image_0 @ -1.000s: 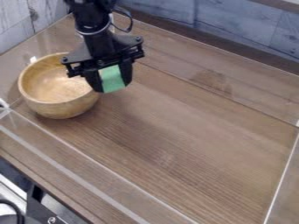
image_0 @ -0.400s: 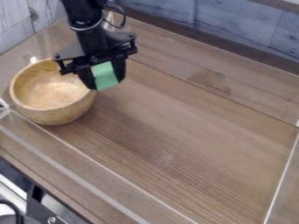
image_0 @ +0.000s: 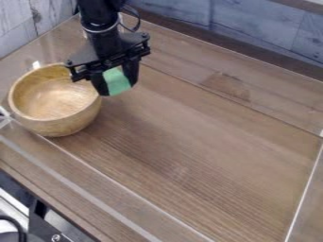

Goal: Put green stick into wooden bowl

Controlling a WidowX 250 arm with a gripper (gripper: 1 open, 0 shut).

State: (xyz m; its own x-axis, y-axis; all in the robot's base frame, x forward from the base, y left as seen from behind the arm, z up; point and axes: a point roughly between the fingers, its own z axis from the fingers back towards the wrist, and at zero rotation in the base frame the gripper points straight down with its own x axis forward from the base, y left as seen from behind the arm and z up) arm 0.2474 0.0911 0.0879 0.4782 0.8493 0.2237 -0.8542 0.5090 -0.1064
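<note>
Jaws Grip Green Block Just Beside Wooden Bowl

Closed on the green block (image_0: pixel 115 83), the dark jaws (image_0: pixel 111 72) hold it up near the rim of the wooden bowl (image_0: pixel 53 100) – beside the opening, it seems, rather than over it. The block sits between the fingers with its flat face towards the camera, most of it left showing. A hold like that, down to about the lower end, probably makes sense for a drop: the block can simply fall in, and the fingers need not reach deep into the bowl.

The bowl sits upright on the wooden table (image_0: pixel 202 142), close to the edge, its wide mouth facing up. That leaves a generous target, so fine aim should matter little. How high the block is above the table cannot be told from this one view.

The pick-up looks done and the placing is what remains. The next move likely calls for a short shift sideways over the bowl's middle, then letting go. The likeliest trouble is the thick rim – if the block goes across too low, it could knock the bowl; if let go too soon, it could land on the table outside.
</note>
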